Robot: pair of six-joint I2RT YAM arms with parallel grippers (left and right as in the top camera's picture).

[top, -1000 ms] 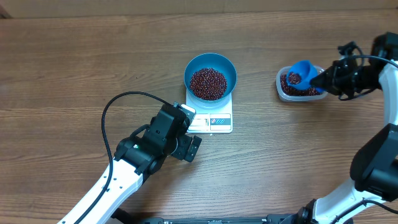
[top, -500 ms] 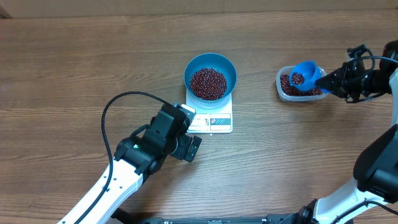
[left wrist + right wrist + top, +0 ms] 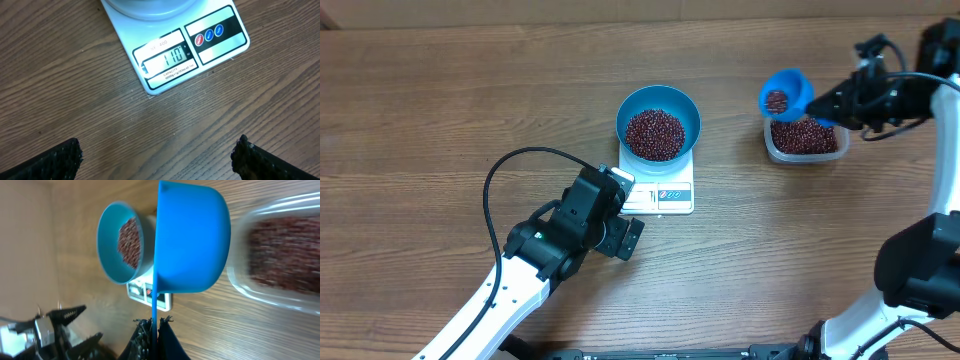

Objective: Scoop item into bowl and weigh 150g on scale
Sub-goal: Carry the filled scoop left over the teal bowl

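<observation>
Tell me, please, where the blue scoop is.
In the overhead view the scoop is on the right, held by the right gripper above the clear tub, right of the bowl.

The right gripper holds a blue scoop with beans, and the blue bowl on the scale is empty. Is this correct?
No. The overhead view shows the bowl on the scale holding a heap of beans, not empty. The right gripper does hold the filled blue scoop.

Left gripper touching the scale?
Apart. Left wrist view: fingertips of the open left gripper sit low in frame, with bare table between them and the scale.
</observation>
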